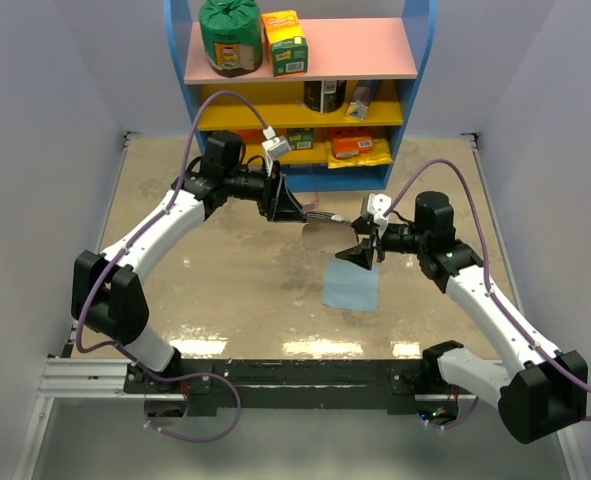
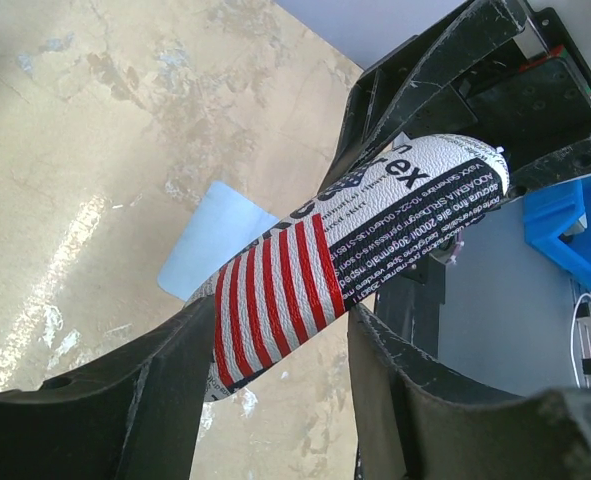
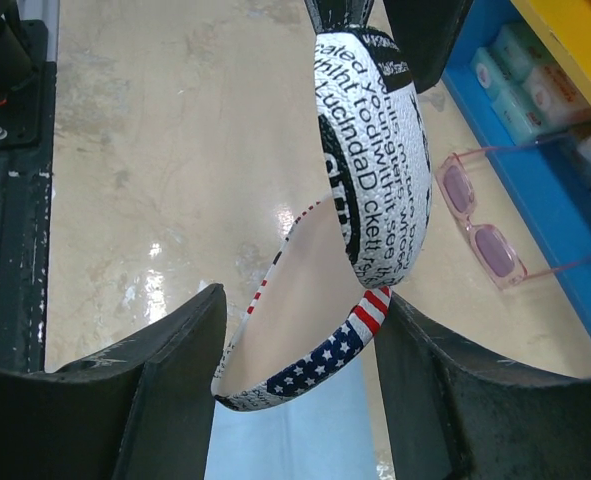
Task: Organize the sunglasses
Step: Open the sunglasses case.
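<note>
Aloft, pouch (image 2: 275, 290); sunglasses (image 3: 497, 250) on table (image 3: 155, 150).

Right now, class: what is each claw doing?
Left claw: closed on the pouch.
Right claw: closed on the same pouch, at its open end.

A grey-white pouch (image 1: 325, 226) printed with red stripes, stars and black lettering is held above the counter (image 1: 225, 270), just beyond a light blue square cloth (image 1: 352, 286) lying flat near the counter's middle. The pouch's mouth gapes open in the right wrist view. At the far edge stands a blue-sided shelf unit (image 1: 360, 48). Its pink top carries a green package (image 1: 230, 35) beside a yellow-green carton (image 1: 285, 42). A dark jar (image 1: 324, 96) sits on the yellow shelf below, an orange packet (image 1: 360, 148) lower still.
</note>
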`<state>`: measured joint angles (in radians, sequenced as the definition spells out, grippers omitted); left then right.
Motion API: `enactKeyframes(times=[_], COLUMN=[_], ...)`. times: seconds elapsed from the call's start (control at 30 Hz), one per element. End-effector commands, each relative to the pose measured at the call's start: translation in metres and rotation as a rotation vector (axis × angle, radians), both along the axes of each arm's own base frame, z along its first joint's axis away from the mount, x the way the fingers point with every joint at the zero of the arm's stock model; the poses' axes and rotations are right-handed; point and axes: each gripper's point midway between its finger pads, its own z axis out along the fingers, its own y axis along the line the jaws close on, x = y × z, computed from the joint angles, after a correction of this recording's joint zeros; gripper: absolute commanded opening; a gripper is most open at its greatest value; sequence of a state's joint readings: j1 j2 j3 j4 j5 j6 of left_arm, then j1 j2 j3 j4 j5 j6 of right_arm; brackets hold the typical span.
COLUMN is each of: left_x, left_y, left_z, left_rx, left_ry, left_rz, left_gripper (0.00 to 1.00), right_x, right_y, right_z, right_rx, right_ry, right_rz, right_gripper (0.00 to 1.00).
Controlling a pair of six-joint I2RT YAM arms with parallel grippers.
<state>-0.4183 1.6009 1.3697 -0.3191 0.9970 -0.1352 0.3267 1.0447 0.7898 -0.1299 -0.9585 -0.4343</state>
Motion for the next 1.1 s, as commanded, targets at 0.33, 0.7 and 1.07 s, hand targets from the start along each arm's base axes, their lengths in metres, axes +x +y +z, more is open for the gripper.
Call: enactKeyframes(times=[0.33,0.7,1.07], left_x=[0.023,0.001,-0.015], left_y=[0.005,-0.007,-0.019], left_z=[0.004,0.008,0.004], left_rx=[0.009,0.004,0.05], left_ry=[-0.115,-0.165,-0.234], left_rz=[0.073,-0.018,-0.072], left_gripper=[0.2,0.52,0.49], right_x=[-0.007,0.01,0.012], right_y=[0.016,0.011,0.007], right_z=[0.042,0.042,0.043], right_rx=[0.131,0.16,0.175], right_ry=[0.026,0.09,0.118], right_rz=[0.082,0.005,0.003], right_gripper=[0.0,0.0,0.0])
